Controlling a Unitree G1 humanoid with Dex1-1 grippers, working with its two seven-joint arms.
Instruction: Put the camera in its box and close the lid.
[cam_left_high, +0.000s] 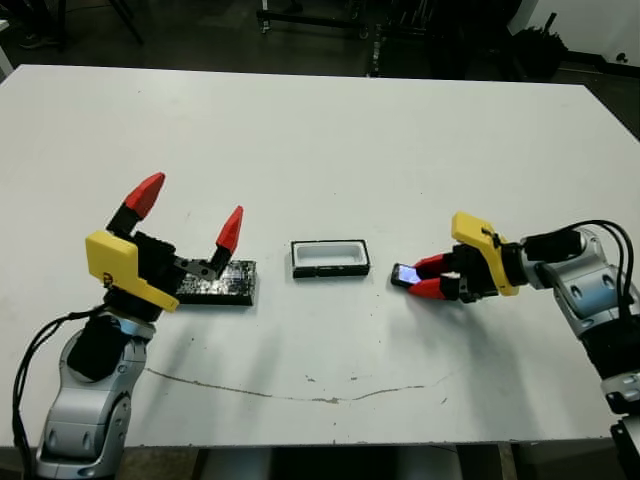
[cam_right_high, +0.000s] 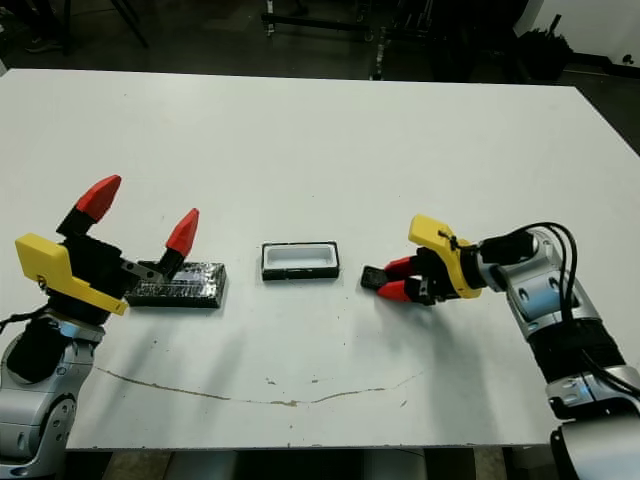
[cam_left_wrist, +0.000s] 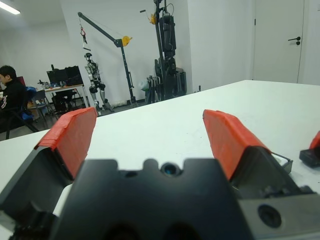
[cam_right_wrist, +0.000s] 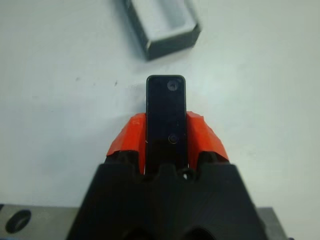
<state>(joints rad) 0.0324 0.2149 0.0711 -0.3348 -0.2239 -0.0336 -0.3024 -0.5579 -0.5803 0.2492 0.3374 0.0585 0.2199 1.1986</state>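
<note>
Slippage is your main risk: your right gripper (cam_right_wrist: 165, 140) pinches only the rear of the camera (cam_right_wrist: 166, 112), the box (cam_left_high: 330, 258) lies just ahead of its free end, so a tilted entry could catch the rim, while your left gripper (cam_left_high: 186, 212) hangs open above the lid (cam_left_high: 218, 284).

Bright even light, soft shadows, right wrist view partly blurred
</note>
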